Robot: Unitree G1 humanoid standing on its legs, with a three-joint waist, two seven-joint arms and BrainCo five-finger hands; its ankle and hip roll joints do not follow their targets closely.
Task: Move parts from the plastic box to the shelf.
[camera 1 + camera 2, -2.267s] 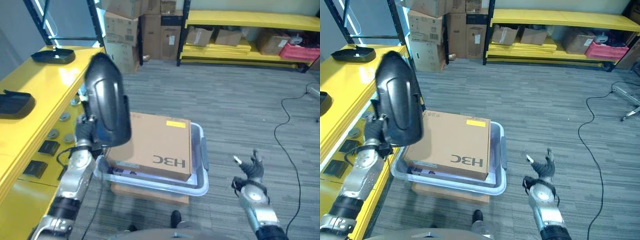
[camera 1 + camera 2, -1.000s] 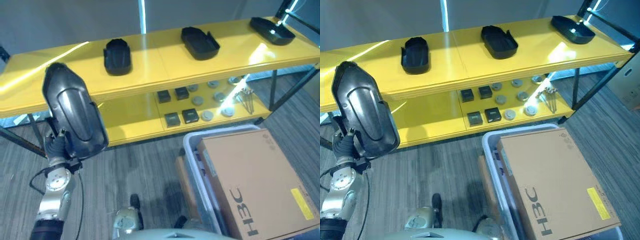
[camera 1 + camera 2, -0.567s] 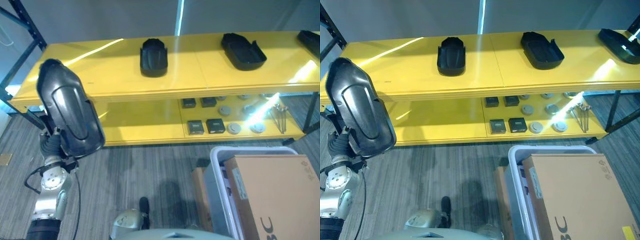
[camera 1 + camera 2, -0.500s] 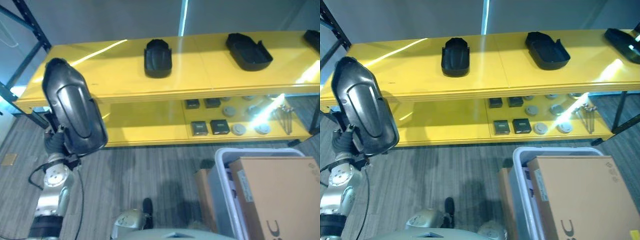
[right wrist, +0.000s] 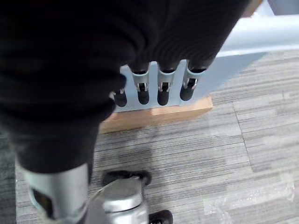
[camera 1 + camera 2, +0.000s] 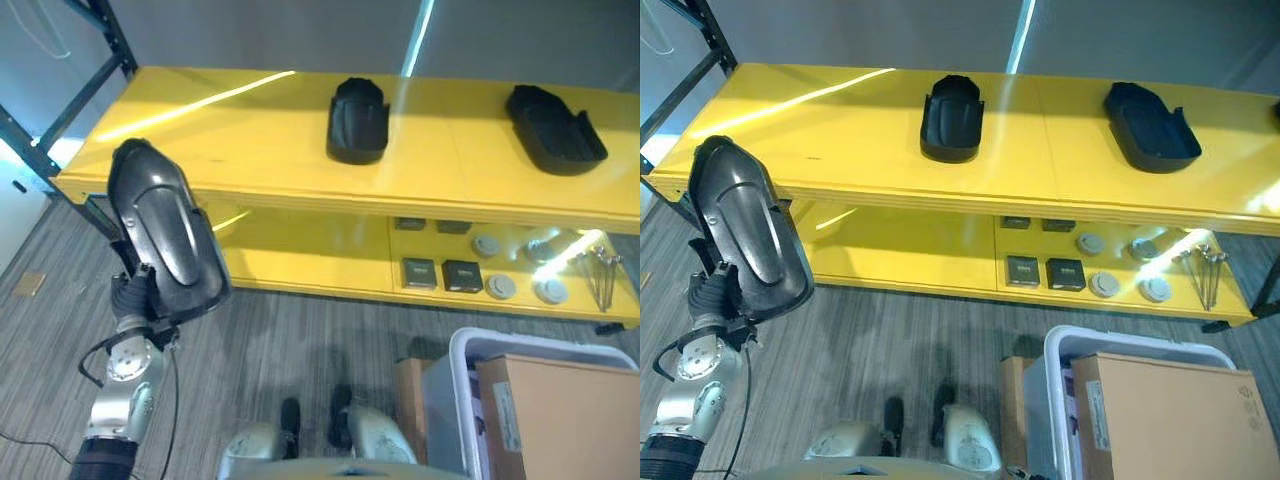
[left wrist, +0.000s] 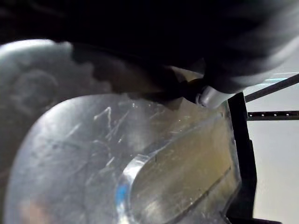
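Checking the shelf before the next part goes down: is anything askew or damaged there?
Nothing stands out. Three black parts lie flat on the shelf top, apart. The left hand holds a fourth part upright off its left end.

I've got a glossy dark shell part (image 6: 165, 235) gripped upright in my left hand (image 6: 133, 297), just short of the yellow shelf (image 6: 250, 150). The plastic box (image 6: 1065, 400) sits low, beside the shelf's right half.
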